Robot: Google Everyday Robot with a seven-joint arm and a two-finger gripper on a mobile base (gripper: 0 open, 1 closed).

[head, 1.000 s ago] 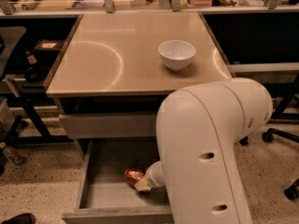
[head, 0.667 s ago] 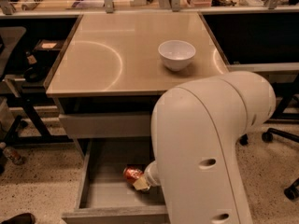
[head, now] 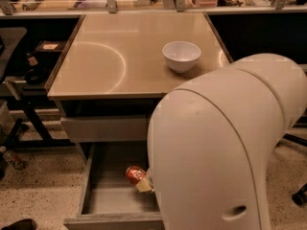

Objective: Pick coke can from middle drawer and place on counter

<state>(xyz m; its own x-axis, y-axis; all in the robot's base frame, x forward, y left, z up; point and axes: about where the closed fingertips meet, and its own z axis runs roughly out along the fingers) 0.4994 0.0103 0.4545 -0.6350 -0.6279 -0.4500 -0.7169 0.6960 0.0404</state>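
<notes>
The coke can (head: 134, 173) is tilted inside the open middle drawer (head: 106, 195), near its centre. My gripper (head: 144, 185) reaches down into the drawer and holds the can; only a small pale tip of it shows below the big white arm (head: 220, 147), which hides the rest and the drawer's right part. The counter (head: 120, 56) is the tan top above the drawer.
A white bowl (head: 181, 55) stands on the counter's right half. A shut drawer front (head: 103, 128) sits above the open one. Dark desks and chair legs flank the cabinet on both sides. Cluttered shelves run along the back.
My arm has shifted a little to the left and covers more of the drawer. The can has risen with my gripper.
</notes>
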